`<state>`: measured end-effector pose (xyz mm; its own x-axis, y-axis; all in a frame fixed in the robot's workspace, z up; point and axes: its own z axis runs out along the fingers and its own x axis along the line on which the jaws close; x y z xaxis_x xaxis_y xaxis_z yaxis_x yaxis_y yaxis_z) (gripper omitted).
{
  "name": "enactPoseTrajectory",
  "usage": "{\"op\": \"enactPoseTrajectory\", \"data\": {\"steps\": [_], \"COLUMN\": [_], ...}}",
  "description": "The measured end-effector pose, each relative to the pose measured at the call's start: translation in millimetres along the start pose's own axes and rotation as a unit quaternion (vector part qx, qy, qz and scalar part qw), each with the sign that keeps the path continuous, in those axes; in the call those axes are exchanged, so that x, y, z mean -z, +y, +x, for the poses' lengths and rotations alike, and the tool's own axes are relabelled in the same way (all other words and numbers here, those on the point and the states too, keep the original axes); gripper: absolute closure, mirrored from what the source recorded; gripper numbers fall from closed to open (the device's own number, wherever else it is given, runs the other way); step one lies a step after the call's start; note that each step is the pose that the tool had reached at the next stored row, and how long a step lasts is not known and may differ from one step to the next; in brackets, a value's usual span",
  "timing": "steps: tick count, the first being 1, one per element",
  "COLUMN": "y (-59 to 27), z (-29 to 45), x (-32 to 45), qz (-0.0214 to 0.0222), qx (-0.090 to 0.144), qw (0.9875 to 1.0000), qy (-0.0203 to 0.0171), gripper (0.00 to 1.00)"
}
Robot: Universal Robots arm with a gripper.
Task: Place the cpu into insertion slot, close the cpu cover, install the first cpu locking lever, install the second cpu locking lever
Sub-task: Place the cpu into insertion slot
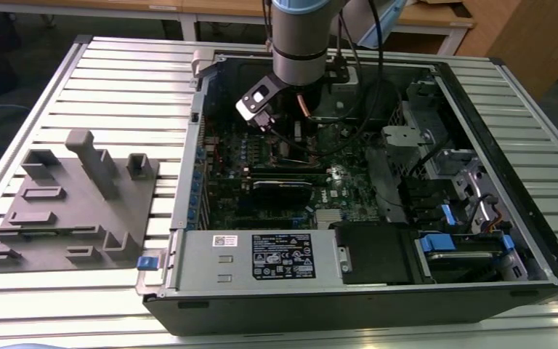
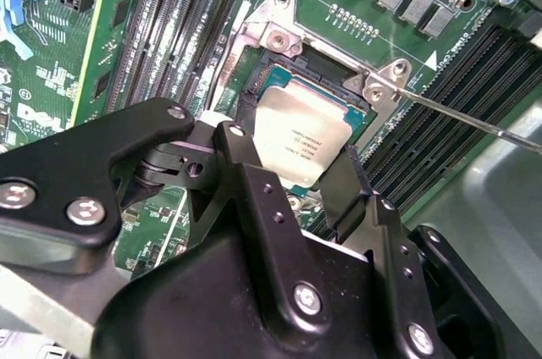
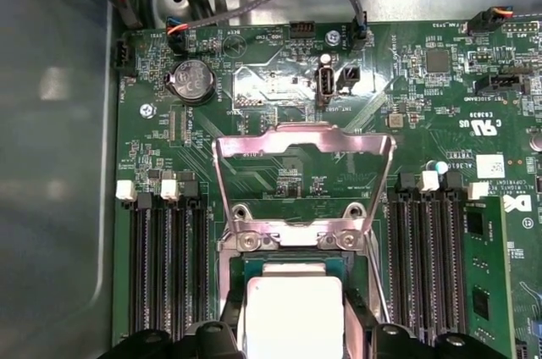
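While the gripper [image 2: 292, 151] clamps one cpu [image 2: 305, 135] over one socket [image 2: 284, 63], one cpu cover [image 3: 303, 140] raised open

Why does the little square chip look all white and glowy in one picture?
In the first wrist view glare off the cpu washes its metal top white; in the second wrist view it looks duller grey; in the exterior view the computer case is dim inside.
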<state>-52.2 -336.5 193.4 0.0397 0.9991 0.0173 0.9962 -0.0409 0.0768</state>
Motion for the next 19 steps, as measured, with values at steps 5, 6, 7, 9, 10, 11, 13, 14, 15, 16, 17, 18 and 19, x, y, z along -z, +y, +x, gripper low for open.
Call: {"op": "enactPoseTrajectory", "data": {"steps": [5, 6, 7, 9, 10, 11, 13, 14, 15, 16, 17, 18, 19], "y": [-1.1, -1.1, -1.2, -1.3, -1.3, -1.3, -1.3, -1.1, -1.1, -1.1, -1.0, -0.4, 0.5], "z": [0.0, -0.1, -0.1, -0.1, -0.1, -0.1, -0.1, 0.0, 0.0, 0.0, 0.0, 0.0, 0.0], "x": [0.1, 0.1, 0.1, 0.2, 0.3, 0.7, 1.6, 1.9, 2.0, 2.0, 2.0, 2.0, 2.0], "qz": [0.0000, 0.0000, 0.0000, 0.0001, 0.0001, 0.0002, 0.0001, 0.0001, 0.0000, 0.0000, 0.0000, 0.0000, 0.0000], "qx": [0.000, 0.000, 0.000, 0.000, 0.000, 0.000, 0.000, 0.000, 0.000, 0.000, 0.000, 0.000, 0.000], "qw": [1.0000, 1.0000, 1.0000, 1.0000, 1.0000, 1.0000, 1.0000, 1.0000, 1.0000, 1.0000, 1.0000, 1.0000, 1.0000], "qy": [0.0001, 0.0000, 0.0000, 0.0000, 0.0000, -0.0001, -0.0001, 0.0000, 0.0001, 0.0001, 0.0001, -0.0003, -0.0004], "gripper": [0.46, 0.46, 0.46, 0.46, 0.46, 0.46, 0.46, 0.46, 0.46, 0.46, 0.46, 0.46, 0.46]}}
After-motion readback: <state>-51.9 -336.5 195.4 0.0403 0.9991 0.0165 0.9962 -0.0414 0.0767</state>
